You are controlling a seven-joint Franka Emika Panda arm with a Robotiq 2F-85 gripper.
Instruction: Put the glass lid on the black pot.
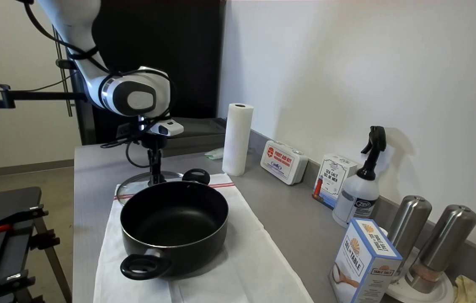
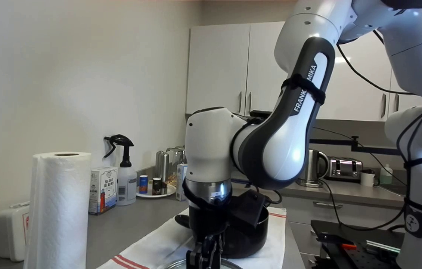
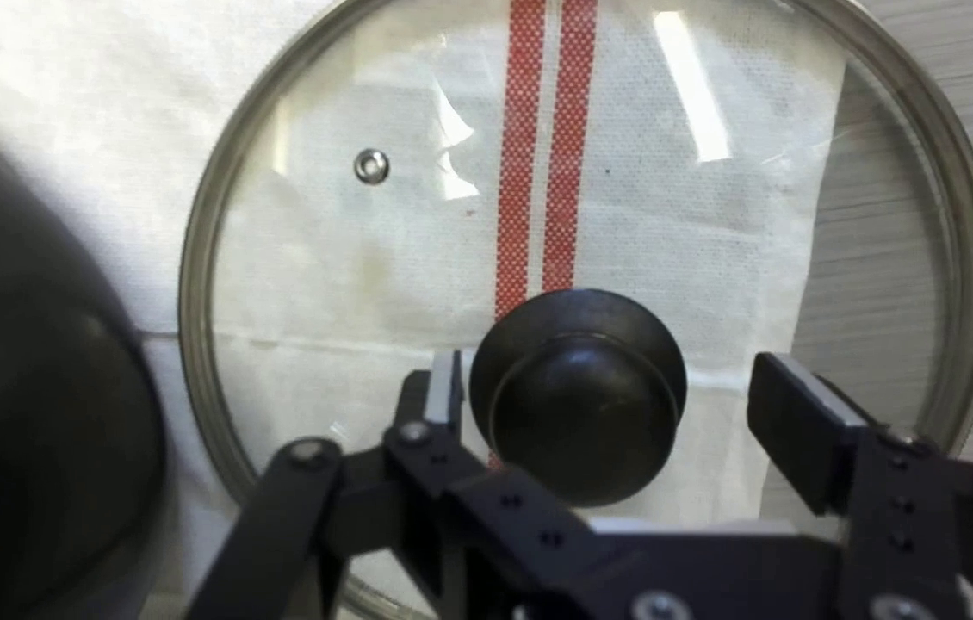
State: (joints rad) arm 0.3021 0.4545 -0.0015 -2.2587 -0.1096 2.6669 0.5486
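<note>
The glass lid (image 3: 418, 258) lies flat on the towel. Its rim shows in both exterior views (image 1: 125, 185) (image 2: 231, 265), partly hidden by my gripper and, in an exterior view, by the pot. Its dark knob (image 3: 585, 413) is in the wrist view. My gripper (image 3: 611, 387) is open, with a finger on each side of the knob. The left finger in the wrist view is close beside it; the right one is clearly apart. In both exterior views the gripper (image 1: 156, 176) (image 2: 205, 257) points down at the lid. The black pot (image 1: 183, 259) stands uncovered beside the lid; it also shows (image 2: 246, 241) (image 3: 30, 413).
A white towel (image 1: 246, 261) with red stripes lies under pot and lid. A paper towel roll (image 1: 238, 139) stands close to the lid. A first aid box (image 1: 283, 163), spray bottle (image 1: 356, 193), salt box (image 1: 364, 263) and steel mills (image 1: 440, 248) line the wall.
</note>
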